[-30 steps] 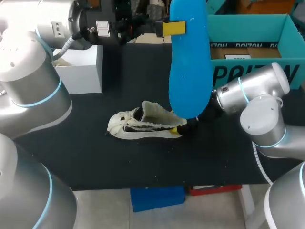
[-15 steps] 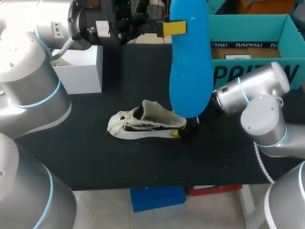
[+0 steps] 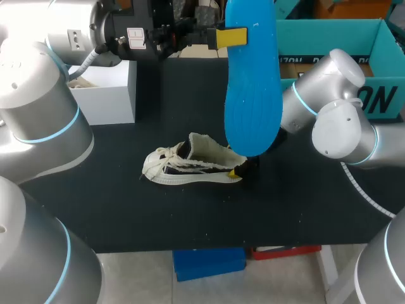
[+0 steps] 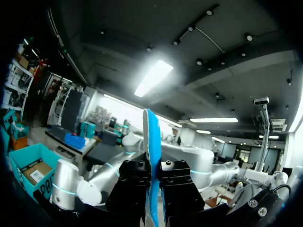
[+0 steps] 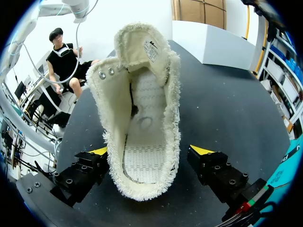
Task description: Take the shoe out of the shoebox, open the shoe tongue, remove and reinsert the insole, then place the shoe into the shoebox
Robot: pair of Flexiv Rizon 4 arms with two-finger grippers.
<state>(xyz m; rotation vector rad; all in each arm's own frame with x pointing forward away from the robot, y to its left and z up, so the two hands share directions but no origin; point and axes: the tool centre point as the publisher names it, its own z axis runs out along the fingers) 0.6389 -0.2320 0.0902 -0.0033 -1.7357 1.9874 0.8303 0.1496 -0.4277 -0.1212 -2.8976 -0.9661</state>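
At the left of the head view sits a white box, clear of the work. My left arm comes in across the upper left, and the left gripper is clamped on the blue insole near its upper end. The left wrist view confirms this, with the insole pinched edge-on between the two fingers of the left gripper. The insole hangs upright above the centre of the black table, its lower end over the heel of the cream shoe, which lies toe toward the frame's left. The right gripper is at that heel. In the right wrist view its fingers stand apart, straddling the shoe about the right gripper. One pad may brush the fleecy collar, but I can't be sure. The footbed is bare and the tongue is folded forward, so I judge reinsertion to be the step in hand. I'd first close the right fingers on the heel to stop the shoe sliding, then tip the insole toe-first and feed it down along the footbed, pressing the heel end last. The teal shoebox waits at the upper right.
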